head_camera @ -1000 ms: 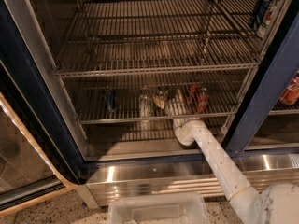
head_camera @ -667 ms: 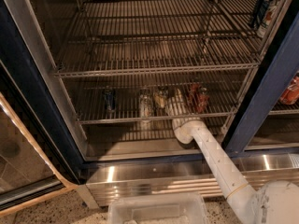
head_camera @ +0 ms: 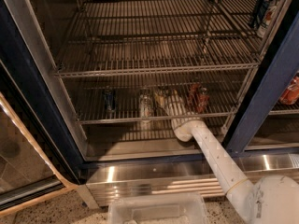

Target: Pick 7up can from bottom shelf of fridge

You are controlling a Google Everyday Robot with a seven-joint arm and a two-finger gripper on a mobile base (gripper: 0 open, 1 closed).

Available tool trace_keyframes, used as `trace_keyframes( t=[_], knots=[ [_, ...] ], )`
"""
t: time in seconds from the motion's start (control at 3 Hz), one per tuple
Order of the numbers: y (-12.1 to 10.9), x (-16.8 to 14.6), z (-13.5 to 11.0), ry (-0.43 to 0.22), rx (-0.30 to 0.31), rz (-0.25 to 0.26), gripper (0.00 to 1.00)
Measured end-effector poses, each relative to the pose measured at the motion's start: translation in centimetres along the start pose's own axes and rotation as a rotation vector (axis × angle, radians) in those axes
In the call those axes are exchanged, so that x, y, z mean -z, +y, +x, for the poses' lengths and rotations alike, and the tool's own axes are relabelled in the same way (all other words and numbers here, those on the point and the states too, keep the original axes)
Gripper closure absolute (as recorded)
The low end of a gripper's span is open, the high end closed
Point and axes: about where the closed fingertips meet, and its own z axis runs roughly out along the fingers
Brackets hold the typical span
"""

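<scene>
The fridge point(head_camera: 261, 101) stands open, with a dark blue frame and wire racks. On the bottom shelf point(head_camera: 154, 119) a dull grey-green can, the 7up can point(head_camera: 160, 96), stands near the middle. My gripper point(head_camera: 167, 100) reaches in over the shelf's front rail and is right at this can. The white arm point(head_camera: 215, 155) runs back to the lower right. I cannot see whether the can is held.
A paler silver can point(head_camera: 145, 104) stands just left of the gripper, a dark blue can point(head_camera: 109, 99) further left, and red cans point(head_camera: 197, 97) on the right. Cans point(head_camera: 263, 6) stand on an upper rack. A clear bin point(head_camera: 159, 209) sits on the floor below. The glass door point(head_camera: 23, 148) is at the left.
The arm's wrist has shifted very slightly left. The cans have not moved.
</scene>
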Motion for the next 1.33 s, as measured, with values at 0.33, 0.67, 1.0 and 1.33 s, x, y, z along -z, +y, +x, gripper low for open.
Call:
trace_keyframes(
  t=[0.33,0.67,1.0,1.33],
  knots=[
    [0.0,0.0,0.0,0.0,0.0,0.0,0.73],
    [0.0,0.0,0.0,0.0,0.0,0.0,0.96],
    [0.2,1.3,-0.3,-0.009,-0.001,0.0,1.0],
    [0.4,3.8,-0.5,-0.035,0.002,0.006,1.0]
  ],
)
